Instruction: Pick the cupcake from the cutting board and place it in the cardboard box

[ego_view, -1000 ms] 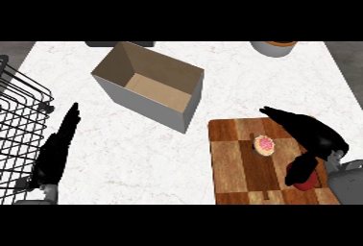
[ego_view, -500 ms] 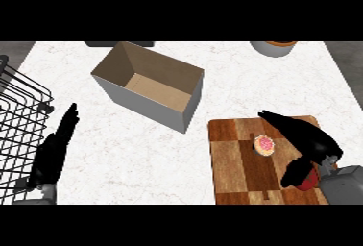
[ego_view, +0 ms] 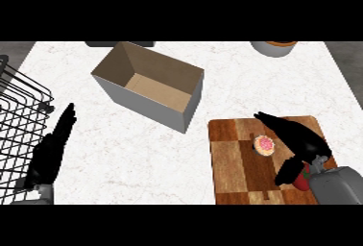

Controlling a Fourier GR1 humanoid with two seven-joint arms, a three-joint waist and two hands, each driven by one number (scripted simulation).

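A small cupcake (ego_view: 264, 144) with pink frosting sits on the wooden cutting board (ego_view: 234, 163) at the right of the counter. My right hand (ego_view: 301, 141) is open over the board, its fingers stretching past the cupcake's far side and its thumb (ego_view: 288, 172) hanging down on the near side; the cupcake lies in the gap between them, just left of the palm. The open cardboard box (ego_view: 152, 89) stands up and to the left of the board, nothing in it. My left hand (ego_view: 51, 149) rests open at the left, fingers straight.
A black wire rack (ego_view: 18, 125) fills the left edge, right beside my left hand. A round pot (ego_view: 274, 47) shows at the counter's far edge on the right. A red object (ego_view: 304, 177) peeks out beneath my right wrist.
My right hand has slid left across the board, so its fingers and thumb now flank the cupcake. The cupcake and box have stayed put; my left hand has drifted slightly left.
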